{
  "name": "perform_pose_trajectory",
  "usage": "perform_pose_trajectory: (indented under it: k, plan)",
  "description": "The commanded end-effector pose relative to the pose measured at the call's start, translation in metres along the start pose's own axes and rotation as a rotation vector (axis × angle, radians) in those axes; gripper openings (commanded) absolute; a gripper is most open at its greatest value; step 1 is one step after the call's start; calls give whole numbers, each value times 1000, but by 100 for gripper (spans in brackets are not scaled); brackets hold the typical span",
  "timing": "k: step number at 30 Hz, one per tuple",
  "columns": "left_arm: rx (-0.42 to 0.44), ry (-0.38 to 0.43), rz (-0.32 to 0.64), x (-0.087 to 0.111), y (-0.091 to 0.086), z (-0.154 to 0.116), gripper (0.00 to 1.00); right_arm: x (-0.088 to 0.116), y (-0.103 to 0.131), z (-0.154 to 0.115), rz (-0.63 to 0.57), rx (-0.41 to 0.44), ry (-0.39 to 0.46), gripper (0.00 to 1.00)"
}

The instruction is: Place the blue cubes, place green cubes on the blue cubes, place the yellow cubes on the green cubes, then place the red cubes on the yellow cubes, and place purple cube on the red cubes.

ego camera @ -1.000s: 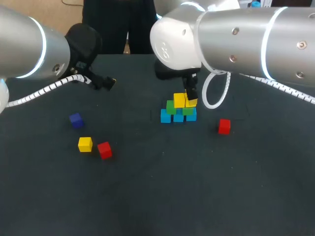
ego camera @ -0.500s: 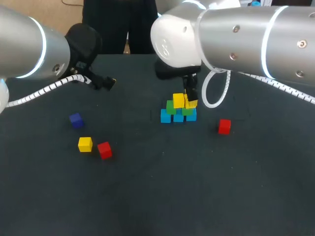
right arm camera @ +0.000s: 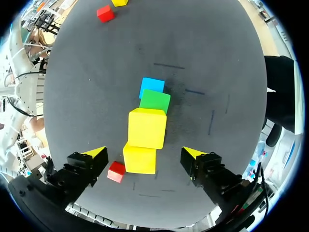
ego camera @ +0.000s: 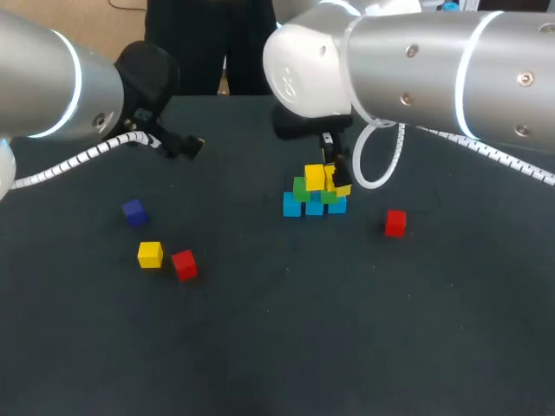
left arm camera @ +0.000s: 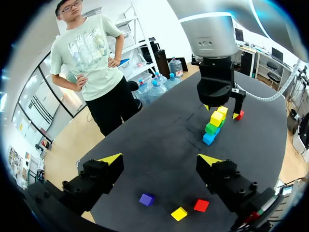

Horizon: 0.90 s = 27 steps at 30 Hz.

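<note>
A pyramid of cubes stands mid-table: blue cubes (ego camera: 292, 204) at the base, green cubes (ego camera: 301, 188) on them, and two yellow cubes (ego camera: 315, 177) on top. My right gripper (ego camera: 335, 170) hangs open just above the right-hand yellow cube (right arm camera: 139, 158), its fingers apart from it on both sides. A second yellow cube (right arm camera: 147, 127), a green cube (right arm camera: 155, 100) and a blue cube (right arm camera: 152, 87) lie ahead of it. Loose cubes: red (ego camera: 395, 223) right of the stack; purple (ego camera: 133, 211), yellow (ego camera: 150, 254) and red (ego camera: 184, 264) at the left. My left gripper (ego camera: 186, 146) is open and empty at the back left.
In the left wrist view the purple cube (left arm camera: 146, 199), yellow cube (left arm camera: 179, 213) and red cube (left arm camera: 201, 205) lie below my left gripper (left arm camera: 160, 159), with the stack (left arm camera: 211, 128) far ahead. Dark table surface (ego camera: 286, 329) stretches across the front.
My right gripper has opened, letting go of the yellow cube on the stack's right side. The left arm has not moved.
</note>
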State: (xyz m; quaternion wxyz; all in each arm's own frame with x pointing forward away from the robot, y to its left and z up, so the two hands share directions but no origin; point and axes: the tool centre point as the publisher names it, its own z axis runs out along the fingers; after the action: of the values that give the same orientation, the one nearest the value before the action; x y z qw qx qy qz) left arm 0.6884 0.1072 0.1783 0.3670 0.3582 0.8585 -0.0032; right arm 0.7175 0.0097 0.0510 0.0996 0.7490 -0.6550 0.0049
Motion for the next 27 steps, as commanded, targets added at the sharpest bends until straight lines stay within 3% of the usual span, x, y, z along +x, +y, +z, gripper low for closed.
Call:
perform_pose_trajectory:
  k: [1, 11, 15, 20, 27]
  plan:
    - [1, -2, 1, 0, 0, 0, 100, 1, 0, 0, 0, 1, -2, 100]
    - [1, -2, 1, 0, 0, 0, 100, 1, 1, -1, -16, -3, 3, 100]
    - [1, -2, 1, 0, 0, 0, 100, 2, 4, -14, -15, 30, -22, 100]
    - [1, -2, 1, 0, 0, 0, 100, 8, 4, -46, 3, 131, -31, 100]
    - [1, -2, 1, 0, 0, 0, 100, 39, 7, -113, 116, 378, -78, 100]
